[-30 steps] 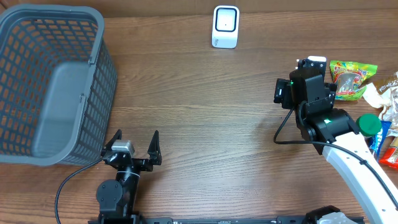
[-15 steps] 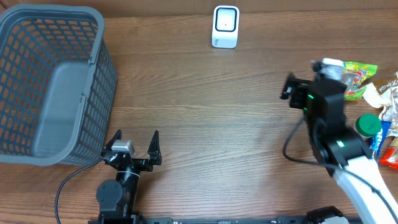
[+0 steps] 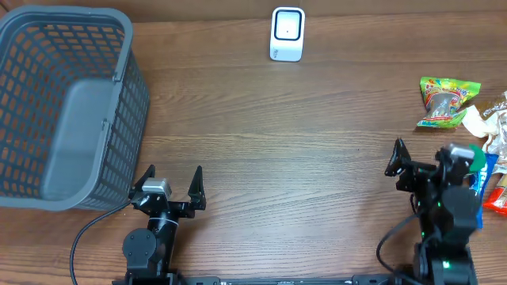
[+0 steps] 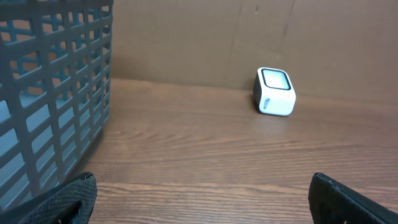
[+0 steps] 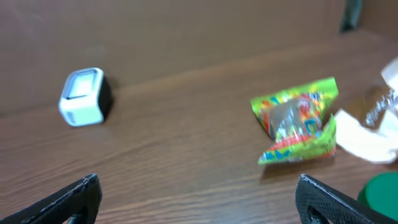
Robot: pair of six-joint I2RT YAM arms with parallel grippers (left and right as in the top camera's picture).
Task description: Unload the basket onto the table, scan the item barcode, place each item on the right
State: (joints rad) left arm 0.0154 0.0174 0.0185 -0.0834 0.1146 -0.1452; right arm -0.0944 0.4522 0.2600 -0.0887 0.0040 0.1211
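Note:
The white barcode scanner (image 3: 287,33) stands at the table's far edge, also seen in the left wrist view (image 4: 274,91) and the right wrist view (image 5: 84,96). A green snack packet (image 3: 446,101) lies flat at the far right, ahead and to the right of my right gripper (image 5: 298,118). My right gripper (image 3: 434,165) is raised near the front right, open and empty (image 5: 198,183). My left gripper (image 3: 173,174) rests open at the front left, nothing between its fingers (image 4: 202,186). No barcode is visible.
A grey plastic basket (image 3: 63,103) fills the left side, close to my left gripper (image 4: 50,93). More packaged items (image 3: 493,134) and a green lid (image 3: 473,158) crowd the right edge beside my right gripper.
My right arm has drawn back from beside the green packet toward the front edge, still open and empty. The packet now shows fully. The left arm has not moved.

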